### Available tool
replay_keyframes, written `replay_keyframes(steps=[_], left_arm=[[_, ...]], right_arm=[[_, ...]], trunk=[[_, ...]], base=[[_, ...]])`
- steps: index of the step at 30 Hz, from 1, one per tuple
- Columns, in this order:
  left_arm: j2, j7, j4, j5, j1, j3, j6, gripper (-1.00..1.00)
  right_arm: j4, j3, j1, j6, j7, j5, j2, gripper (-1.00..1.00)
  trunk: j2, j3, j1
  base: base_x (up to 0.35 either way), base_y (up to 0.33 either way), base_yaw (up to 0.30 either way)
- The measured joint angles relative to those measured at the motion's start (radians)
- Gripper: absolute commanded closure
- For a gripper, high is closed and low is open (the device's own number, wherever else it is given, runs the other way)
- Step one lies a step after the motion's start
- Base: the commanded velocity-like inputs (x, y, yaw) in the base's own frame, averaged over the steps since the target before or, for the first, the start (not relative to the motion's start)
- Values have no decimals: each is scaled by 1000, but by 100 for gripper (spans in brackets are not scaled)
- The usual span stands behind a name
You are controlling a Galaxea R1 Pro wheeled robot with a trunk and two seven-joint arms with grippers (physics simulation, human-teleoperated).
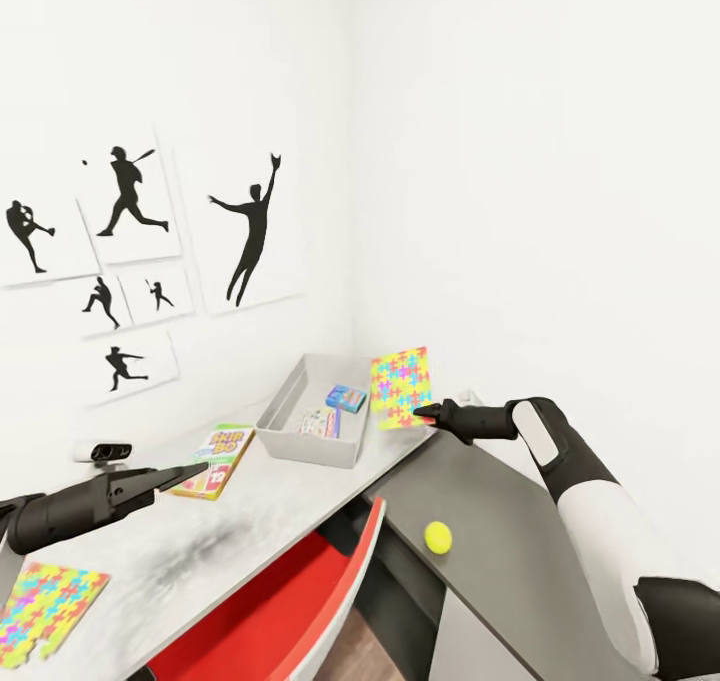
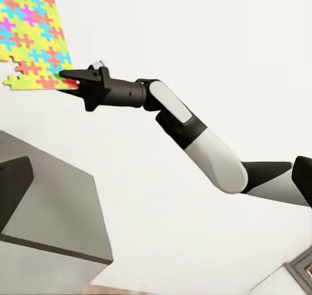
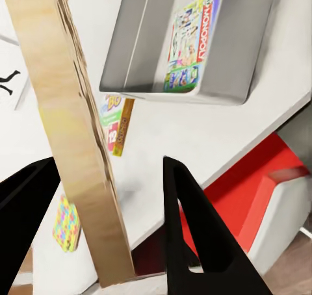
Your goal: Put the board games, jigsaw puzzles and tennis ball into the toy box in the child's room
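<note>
A: Where is the right tool (image 1: 420,413)?
B: At about three o'clock from the toy box (image 1: 283,397), pinching the lower edge of a jigsaw puzzle (image 1: 401,387). The slab stands nearly upright in the air just beside the box's end. In the right wrist view its tan back (image 3: 78,139) sits between the two dark fingers (image 3: 195,230).

A: And the left tool (image 1: 195,474)?
B: Up in the air, nearer the camera, its tip only seeming to touch the Skip-Bo box (image 1: 213,459), which lies at nine o'clock from the toy box. The fingers are wide open with nothing between them.

A: The other toys?
B: Two board games (image 1: 330,411) lie inside the box. The second puzzle (image 1: 45,609) lies flat on the tabletop at seven o'clock. The tennis ball (image 1: 437,537) rests on the lower dark grey cabinet (image 1: 520,561), at five o'clock, well apart from the box.
</note>
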State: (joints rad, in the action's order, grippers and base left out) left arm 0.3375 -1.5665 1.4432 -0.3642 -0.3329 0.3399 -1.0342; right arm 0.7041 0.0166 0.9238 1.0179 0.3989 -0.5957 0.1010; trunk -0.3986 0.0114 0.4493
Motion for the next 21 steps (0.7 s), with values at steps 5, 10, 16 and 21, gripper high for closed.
replay_keyframes(steps=[5, 10, 16, 21], left_arm=[[9, 0, -1, -3, 14, 70, 1, -100], [11, 0, -2, -3, 25, 111, 3, -100], [10, 0, -1, -3, 29, 122, 5, -100], [9, 0, -1, -3, 30, 123, 6, -100]], right_arm=[[-2, 0, -4, -3, -3, -6, 0, 100], [-4, 0, -5, -5, -3, -7, -1, 100], [-5, 0, -6, -5, -3, -7, 0, 100], [-5, 0, -7, -6, -3, -8, 2, 100]], trunk=[[0, 1, 0], [1, 6, 0], [1, 14, 0], [1, 18, 0]], base=[[145, 105, 0], [241, 45, 0], [113, 19, 0], [15, 3, 0]])
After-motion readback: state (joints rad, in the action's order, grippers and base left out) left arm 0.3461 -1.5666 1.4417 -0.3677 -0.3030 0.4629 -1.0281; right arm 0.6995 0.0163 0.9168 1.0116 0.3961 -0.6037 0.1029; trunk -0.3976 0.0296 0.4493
